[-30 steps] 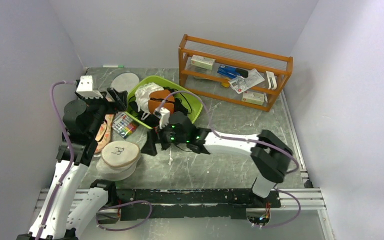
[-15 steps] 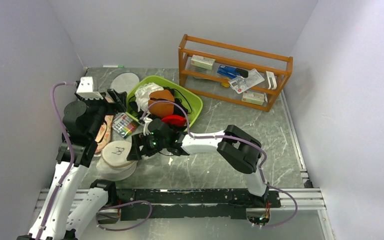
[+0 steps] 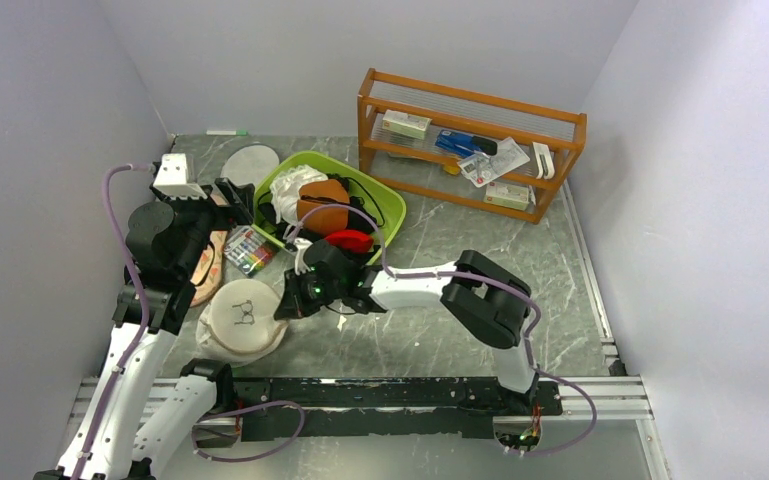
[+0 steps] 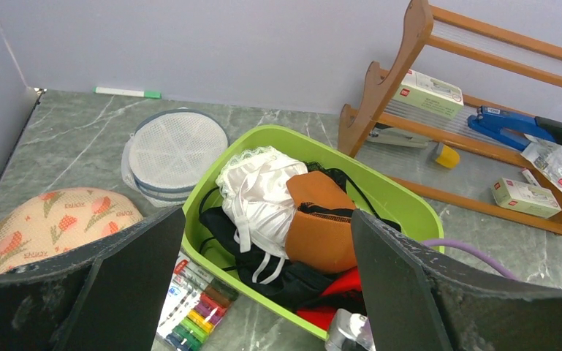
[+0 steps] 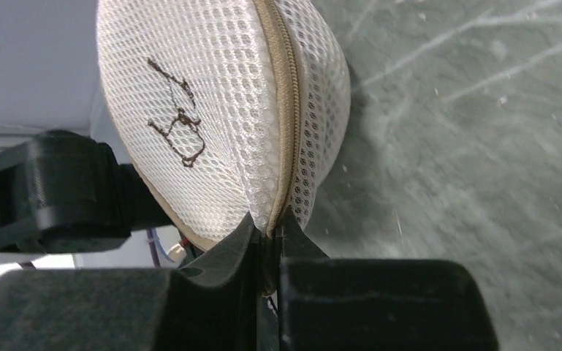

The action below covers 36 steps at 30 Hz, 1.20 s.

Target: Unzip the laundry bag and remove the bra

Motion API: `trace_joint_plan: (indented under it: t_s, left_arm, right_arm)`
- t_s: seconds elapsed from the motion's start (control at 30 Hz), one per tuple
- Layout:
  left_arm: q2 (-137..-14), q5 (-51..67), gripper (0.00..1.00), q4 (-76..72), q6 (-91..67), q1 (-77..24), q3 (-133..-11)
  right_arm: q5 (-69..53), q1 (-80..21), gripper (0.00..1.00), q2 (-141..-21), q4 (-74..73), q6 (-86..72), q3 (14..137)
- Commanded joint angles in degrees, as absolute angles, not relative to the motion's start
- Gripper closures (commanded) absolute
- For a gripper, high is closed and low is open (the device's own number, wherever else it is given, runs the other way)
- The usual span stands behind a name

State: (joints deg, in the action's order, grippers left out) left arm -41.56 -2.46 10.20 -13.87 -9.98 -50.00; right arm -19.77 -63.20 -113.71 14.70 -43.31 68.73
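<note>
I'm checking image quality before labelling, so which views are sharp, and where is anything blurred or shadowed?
Top view: evenly lit, sharp, only soft shadows. Left wrist view: green bin sharp, left gripper dark and slightly soft. Right wrist view: laundry bag mesh crisp, right gripper pinching its zip seam black and blurred.

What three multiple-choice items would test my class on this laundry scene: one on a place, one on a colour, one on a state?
1. Where is the laundry bag? A on the wooden rack; B on the table, front left; C hanging on the wall.
2. What colour is the bin of clothes? A blue; B grey; C lime green.
3. The right arm's fingers are: A shut on the bag's zip seam; B wide open; C out of view.
Answers: B, it lies on the marble top; C, its walls and rim are lime green; A, the right wrist view shows them pinching the seam.
</note>
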Motion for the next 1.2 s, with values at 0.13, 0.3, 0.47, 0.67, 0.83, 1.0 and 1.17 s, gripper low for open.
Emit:
trace_joint_plan:
  t_s: [0.13,0.3,0.47,0.67,0.83,1.0,1.17]
  left_arm:
    - [-41.9,-1.5,0.05,10.0,-12.9,-10.2,-49.5]
    - [-42.6,0.5,0.05,8.8,-13.1,-10.2,-48.8]
    - [-44.1,5.1,0.05,7.6,-13.3,-10.3,-48.3]
    - [-46.8,10.0,0.05,6.4,-14.2,-10.9,-47.8]
    - [-51.2,18.0,0.05,5.8,-16.1,-11.8,-47.9]
    - [-59.7,30.4,0.05,5.7,-16.2,-14.7,-49.3]
    - [-70.4,34.8,0.05,12.2,-12.0,-20.8,-53.5]
  right_arm:
    - [-11.4,-62.0,1.00,-102.2,7.8,-34.1,57.0]
    - [-11.2,-58.3,1.00,-92.9,6.6,-32.7,46.1]
    - [-16.6,-52.0,1.00,-83.1,5.6,-30.8,37.0]
    - [-19.4,-48.1,1.00,-67.6,5.5,-33.0,27.8]
    - [-17.0,-46.6,1.00,-64.1,-2.4,-29.3,29.7]
    - [-13.7,-44.4,1.00,-63.8,-5.3,-26.1,32.0]
    - [-18.6,-40.7,1.00,-62.0,-6.0,-24.8,32.0]
